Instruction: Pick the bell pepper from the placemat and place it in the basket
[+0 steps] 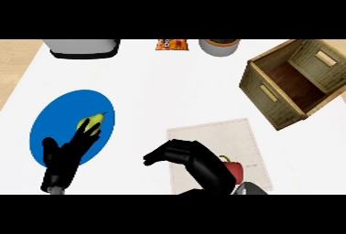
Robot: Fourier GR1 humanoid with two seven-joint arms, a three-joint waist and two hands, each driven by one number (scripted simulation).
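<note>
The red bell pepper with a green stem lies on the beige placemat near the bottom of the head view, partly hidden by my right wrist. My right hand hovers over the placemat's left part, left of the pepper. Its fingers are loosely bent, point left, and have nothing between them. The wicker basket stands tilted at the upper right, its brown inside showing. My left hand rests open at the lower left, fingers up.
A blue oval plate at the left holds a yellow-green fruit just beyond my left fingertips. Along the far edge stand a grey appliance, an orange packet and a grey pot.
</note>
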